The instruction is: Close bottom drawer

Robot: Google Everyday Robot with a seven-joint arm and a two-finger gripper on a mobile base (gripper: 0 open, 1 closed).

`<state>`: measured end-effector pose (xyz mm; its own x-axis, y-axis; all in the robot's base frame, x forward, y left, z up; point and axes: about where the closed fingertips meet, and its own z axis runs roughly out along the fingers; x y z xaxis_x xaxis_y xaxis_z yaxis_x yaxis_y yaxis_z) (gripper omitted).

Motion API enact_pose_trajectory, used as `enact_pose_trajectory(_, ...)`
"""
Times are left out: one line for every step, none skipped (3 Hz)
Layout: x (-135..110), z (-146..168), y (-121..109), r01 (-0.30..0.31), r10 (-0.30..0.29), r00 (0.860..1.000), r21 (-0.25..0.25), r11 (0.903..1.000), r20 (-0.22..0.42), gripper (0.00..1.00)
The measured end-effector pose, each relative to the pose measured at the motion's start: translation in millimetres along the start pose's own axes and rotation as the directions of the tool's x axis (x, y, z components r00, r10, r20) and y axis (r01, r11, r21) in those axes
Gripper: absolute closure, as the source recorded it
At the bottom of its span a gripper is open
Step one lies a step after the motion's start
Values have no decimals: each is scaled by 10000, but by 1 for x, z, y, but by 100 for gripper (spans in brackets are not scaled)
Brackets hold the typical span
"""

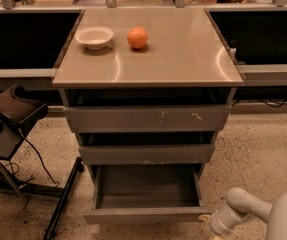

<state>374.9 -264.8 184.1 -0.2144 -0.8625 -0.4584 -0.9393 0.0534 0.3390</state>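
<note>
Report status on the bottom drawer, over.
Gripper low, at right end of bottom drawer front. Drawer pulled out, not closed. Bowl and orange up on the cabinet top, out of the way.

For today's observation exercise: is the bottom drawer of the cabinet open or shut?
Open. The bottom drawer is pulled out, its empty inside visible from above. The gripper sits by its front's right end.

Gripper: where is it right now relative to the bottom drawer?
In the camera view the gripper is at the lower right of the picture, low near the floor, at the right-hand end of the front of the pulled-out bottom drawer.
</note>
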Motion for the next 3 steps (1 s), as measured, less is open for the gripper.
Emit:
enact_pose_trajectory(5, -29, -45, -105, 99, 9999, 951, 9954, 63, 0)
enact_pose_trajectory(3, -40, -55, -73, 53, 9999, 1341, 9909, 152, 0)
enact_pose_trajectory(5, -52, -83, -186, 105, 9989, 1816, 9832, 453, 0)
